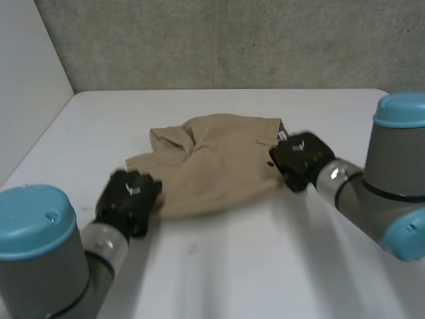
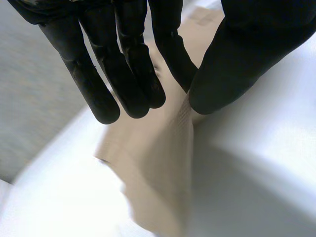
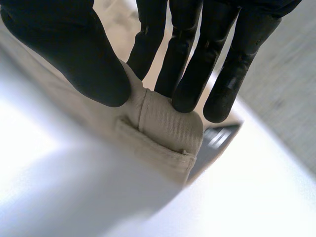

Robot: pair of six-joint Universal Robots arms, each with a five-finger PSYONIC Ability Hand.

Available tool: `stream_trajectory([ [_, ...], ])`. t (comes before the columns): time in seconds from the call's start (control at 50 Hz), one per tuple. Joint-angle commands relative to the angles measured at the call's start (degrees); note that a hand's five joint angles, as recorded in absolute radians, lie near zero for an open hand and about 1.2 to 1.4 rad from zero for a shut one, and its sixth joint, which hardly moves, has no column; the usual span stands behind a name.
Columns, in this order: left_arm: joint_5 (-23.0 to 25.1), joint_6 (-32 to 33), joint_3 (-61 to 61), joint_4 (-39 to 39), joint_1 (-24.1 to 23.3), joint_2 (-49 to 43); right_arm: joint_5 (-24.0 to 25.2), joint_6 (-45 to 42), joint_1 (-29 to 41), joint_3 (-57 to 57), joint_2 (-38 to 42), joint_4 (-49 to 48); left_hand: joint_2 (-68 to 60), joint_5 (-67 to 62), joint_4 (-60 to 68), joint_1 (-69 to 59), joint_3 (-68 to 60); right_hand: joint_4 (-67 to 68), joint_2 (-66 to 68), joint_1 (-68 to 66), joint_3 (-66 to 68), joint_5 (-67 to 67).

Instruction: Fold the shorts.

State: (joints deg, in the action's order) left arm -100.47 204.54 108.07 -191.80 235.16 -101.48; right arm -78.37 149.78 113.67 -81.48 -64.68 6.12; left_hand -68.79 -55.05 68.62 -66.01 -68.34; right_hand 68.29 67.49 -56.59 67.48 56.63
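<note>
Tan shorts (image 1: 212, 163) lie bunched in the middle of the white table (image 1: 219, 266), one part folded over at the far left. My left hand (image 1: 129, 199) is at the shorts' near left edge; in the left wrist view its thumb (image 2: 232, 64) and fingers (image 2: 128, 74) pinch a ridge of the cloth (image 2: 163, 158). My right hand (image 1: 299, 159) is at the right edge by the waistband. There its thumb (image 3: 74, 54) and fingers (image 3: 190, 74) squeeze a fold of the waistband (image 3: 168, 121), with a dark label (image 3: 217, 140) just beyond.
A grey wall (image 1: 232, 40) runs behind the table's far edge, and a pale wall (image 1: 26, 86) stands at the left. Bare white table surrounds the shorts on every side.
</note>
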Motion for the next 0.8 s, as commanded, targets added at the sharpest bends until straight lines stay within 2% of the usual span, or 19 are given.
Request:
stream_trajectory([
  [0.02,0.1,-0.2,2.2,5.8,-1.8,0.9,0.8,-2.4,-2.6,-9.7,-3.5,6.7,-11.2,-14.9,11.4,-14.0,-11.7,11.7,12.5,-23.4,12.5,13.4],
  [0.04,0.1,-0.2,2.3,5.2,-1.7,0.8,1.2,-2.2,-2.6,-10.8,-3.5,5.8,-11.2,-14.9,11.4,-14.0,-11.7,11.7,12.5,-23.4,12.5,13.4],
  [0.14,0.1,-0.1,3.5,0.3,1.2,0.5,1.6,-0.3,-2.9,-16.3,-3.5,-3.3,22.5,18.8,-22.3,19.7,22.1,11.7,12.5,-23.4,12.5,13.4],
  [0.2,0.1,-0.1,4.1,-1.4,2.9,0.3,1.4,3.1,-3.9,-18.0,-3.5,-7.7,23.1,19.3,-22.9,20.3,22.6,11.7,12.5,-23.4,12.5,13.4],
  [0.36,1.6,-0.1,6.4,-2.5,5.0,0.1,1.6,9.9,-4.6,-18.5,-3.5,-9.0,23.3,19.5,-23.1,20.5,22.8,11.7,12.5,-23.4,12.5,13.4],
  [0.52,3.5,-0.4,10.6,-2.2,5.9,1.7,1.6,11.1,-5.2,-18.9,-3.5,-9.5,23.4,19.7,-23.2,20.6,23.0,11.7,12.5,-23.4,12.5,13.4],
  [0.68,4.0,-1.5,12.5,-2.3,6.2,1.2,1.6,11.6,-4.8,-19.0,-3.5,-9.7,39.4,35.6,-39.2,36.6,38.9,11.7,12.5,-23.4,12.5,13.4],
  [0.8,4.1,-1.6,13.2,-3.3,6.8,1.1,1.6,11.6,-4.9,-19.1,-3.5,-9.8,38.6,34.8,-38.4,35.8,38.1,11.7,12.5,-23.4,12.5,13.4],
])
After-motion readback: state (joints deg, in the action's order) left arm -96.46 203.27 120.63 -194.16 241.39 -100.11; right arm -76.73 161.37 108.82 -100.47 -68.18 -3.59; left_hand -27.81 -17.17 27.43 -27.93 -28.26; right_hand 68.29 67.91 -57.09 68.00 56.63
